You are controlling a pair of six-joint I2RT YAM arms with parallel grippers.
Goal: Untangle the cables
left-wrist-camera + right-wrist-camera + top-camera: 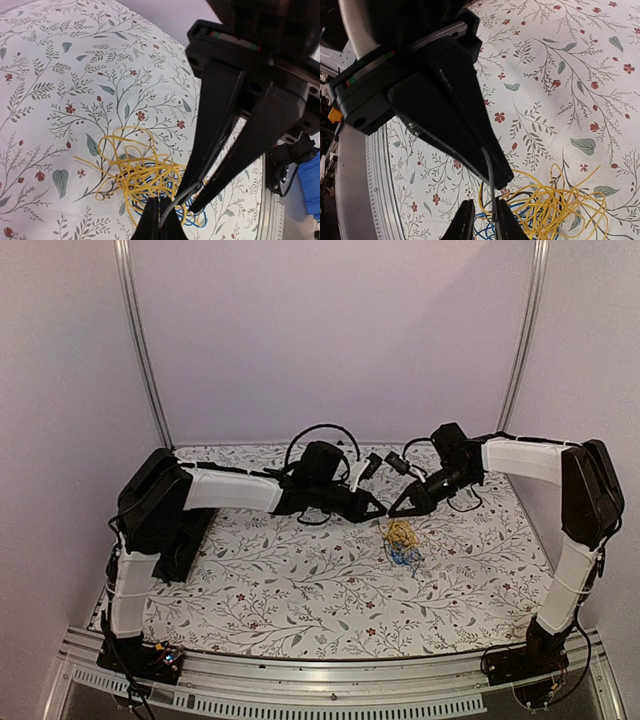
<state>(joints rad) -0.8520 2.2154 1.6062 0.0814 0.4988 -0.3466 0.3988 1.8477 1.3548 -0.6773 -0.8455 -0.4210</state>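
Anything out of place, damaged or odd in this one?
Nothing stands out. The cables lie in one yellow-and-blue tangle on the table, which is the job itself. The left gripper and right gripper meet tip to tip near it, the left pinching one pale strand. No damage shows.

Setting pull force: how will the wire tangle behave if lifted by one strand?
Likely floppy: the cables lie in loose loops flat on the tablecloth. Probably light, being thread-thin, so they may lift as one. The pale strand between left gripper and right gripper curves, suggesting little stiffness.
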